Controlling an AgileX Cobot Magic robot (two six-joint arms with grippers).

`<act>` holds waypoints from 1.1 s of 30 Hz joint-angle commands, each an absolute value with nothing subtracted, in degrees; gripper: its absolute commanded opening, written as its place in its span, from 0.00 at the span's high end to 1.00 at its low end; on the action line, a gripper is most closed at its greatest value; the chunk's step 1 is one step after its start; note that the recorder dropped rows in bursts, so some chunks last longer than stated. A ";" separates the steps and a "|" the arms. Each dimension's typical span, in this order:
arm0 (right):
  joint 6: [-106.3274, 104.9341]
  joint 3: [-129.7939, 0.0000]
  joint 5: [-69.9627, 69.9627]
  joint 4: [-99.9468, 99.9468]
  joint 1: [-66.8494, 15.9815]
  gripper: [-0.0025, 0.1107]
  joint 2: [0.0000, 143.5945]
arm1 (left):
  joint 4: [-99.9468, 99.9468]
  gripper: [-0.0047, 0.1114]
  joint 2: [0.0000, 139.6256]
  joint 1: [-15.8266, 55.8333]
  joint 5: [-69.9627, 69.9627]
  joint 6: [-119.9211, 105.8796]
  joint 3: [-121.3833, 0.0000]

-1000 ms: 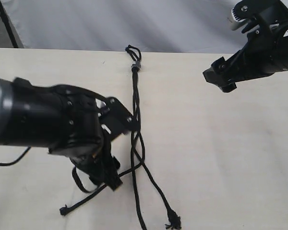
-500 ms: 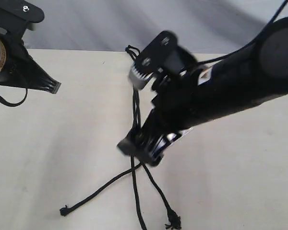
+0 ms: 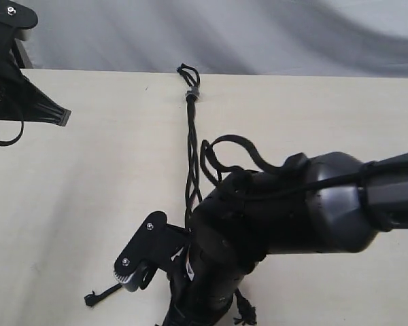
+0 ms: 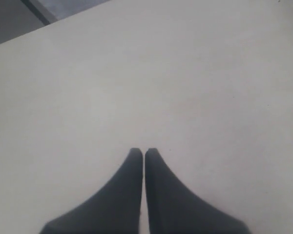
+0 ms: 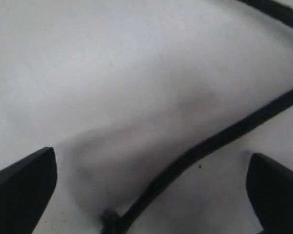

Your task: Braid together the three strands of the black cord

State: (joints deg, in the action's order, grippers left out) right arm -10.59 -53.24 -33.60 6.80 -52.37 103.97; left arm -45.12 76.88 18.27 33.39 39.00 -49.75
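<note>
Left end effector [image 4: 144, 155]: pressed closed, empty, over the tabletop [image 4: 136, 73]
Right end effector [image 5: 151, 161]: spread wide, holding nothing; one strand [image 5: 210, 141] lies between, seemingly untouched

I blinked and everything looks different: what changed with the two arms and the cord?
The left gripper drew back from the cord to the left side and shut, empty. The right gripper swung down over it, open, astride one strand. The grey band stayed put.

Exterior view high above the table [image 3: 68, 204], right wrist view close over it, left one higher up
</note>
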 commanded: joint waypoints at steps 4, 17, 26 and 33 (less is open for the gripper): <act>-3.61 -53.55 -34.22 -0.60 -52.42 0.49 106.37 | -44.38 0.94 76.26 18.08 33.02 38.84 -49.51; -7.41 -62.72 -41.96 -20.01 -52.75 0.96 106.17 | -44.38 0.94 76.26 18.08 32.67 38.59 -49.51; -7.31 -63.01 -37.92 -32.46 -46.19 0.96 109.84 | -44.28 0.94 76.26 18.08 31.71 38.59 -49.51; -7.52 -63.01 -38.22 -28.10 -44.96 0.96 114.20 | -44.26 0.94 76.26 18.08 31.43 38.59 -49.51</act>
State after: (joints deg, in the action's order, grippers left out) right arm -7.24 -62.85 -38.43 -30.77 -44.89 113.40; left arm -44.45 76.88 18.27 31.70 38.60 -49.75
